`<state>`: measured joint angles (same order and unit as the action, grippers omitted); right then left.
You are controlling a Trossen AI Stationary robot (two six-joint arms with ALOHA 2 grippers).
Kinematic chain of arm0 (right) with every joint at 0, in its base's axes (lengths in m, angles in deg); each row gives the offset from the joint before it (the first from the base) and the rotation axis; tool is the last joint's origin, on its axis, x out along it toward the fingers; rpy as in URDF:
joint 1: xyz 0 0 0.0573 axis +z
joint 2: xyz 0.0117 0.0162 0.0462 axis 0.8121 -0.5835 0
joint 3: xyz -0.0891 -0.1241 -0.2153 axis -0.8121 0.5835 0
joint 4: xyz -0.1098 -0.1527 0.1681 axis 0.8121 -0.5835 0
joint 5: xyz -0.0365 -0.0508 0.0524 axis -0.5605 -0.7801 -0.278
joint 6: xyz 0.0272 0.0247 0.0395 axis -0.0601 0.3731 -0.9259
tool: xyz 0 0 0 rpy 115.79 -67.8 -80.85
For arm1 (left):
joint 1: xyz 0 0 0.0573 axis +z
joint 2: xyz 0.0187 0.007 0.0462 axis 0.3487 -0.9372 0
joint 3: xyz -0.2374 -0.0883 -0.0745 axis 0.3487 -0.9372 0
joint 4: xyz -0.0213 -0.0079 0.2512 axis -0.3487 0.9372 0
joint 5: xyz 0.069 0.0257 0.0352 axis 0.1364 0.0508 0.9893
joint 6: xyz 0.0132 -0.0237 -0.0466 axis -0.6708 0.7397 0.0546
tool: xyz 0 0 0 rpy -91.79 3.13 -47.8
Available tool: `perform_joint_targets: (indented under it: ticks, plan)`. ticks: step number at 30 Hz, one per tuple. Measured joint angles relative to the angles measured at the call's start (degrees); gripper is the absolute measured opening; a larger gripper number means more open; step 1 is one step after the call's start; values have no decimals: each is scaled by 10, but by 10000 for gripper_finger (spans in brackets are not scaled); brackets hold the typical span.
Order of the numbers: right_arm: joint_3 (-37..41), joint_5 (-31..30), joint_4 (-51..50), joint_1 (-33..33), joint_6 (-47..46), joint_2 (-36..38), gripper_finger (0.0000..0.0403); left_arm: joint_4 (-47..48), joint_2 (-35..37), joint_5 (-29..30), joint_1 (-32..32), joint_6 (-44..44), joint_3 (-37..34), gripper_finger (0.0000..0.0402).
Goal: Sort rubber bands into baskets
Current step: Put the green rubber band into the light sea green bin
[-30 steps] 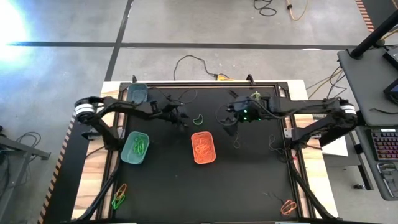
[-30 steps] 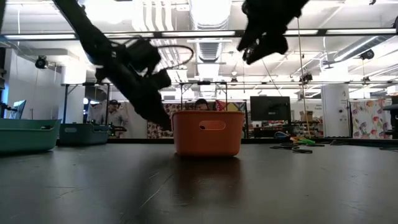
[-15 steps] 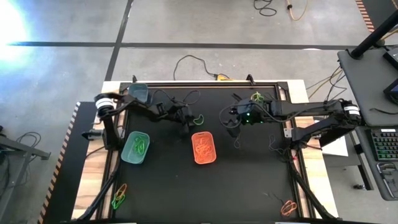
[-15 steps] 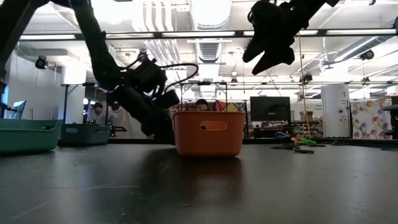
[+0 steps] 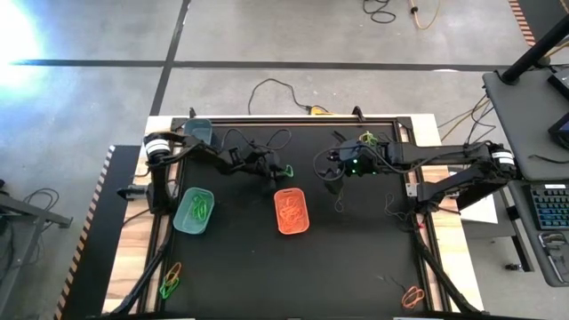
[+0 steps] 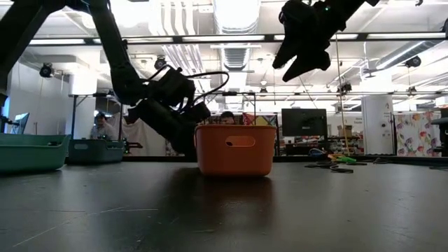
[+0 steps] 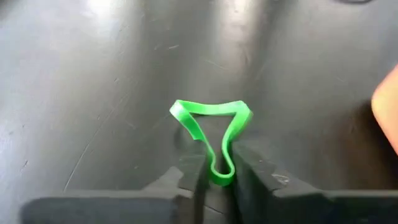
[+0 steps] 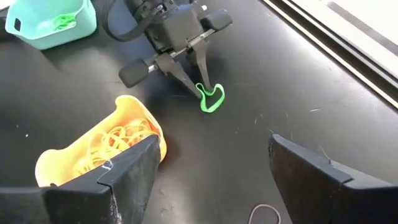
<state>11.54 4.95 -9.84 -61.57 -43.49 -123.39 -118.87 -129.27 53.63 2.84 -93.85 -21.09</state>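
Pinching one end of a green band on the mat just behind the orange basket, our left gripper has its jaws nearly together, while our right gripper hangs nearby, raised, jaws wide and empty.

No text, label, brand, number or sign can be read in any of the views.
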Motion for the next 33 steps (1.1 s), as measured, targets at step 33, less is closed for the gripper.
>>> perform_joint_targets:
  ticks: [33]
  plan:
    - [-25,20,3,135,-106,0,249,977,516,126,-339,701,30,0]
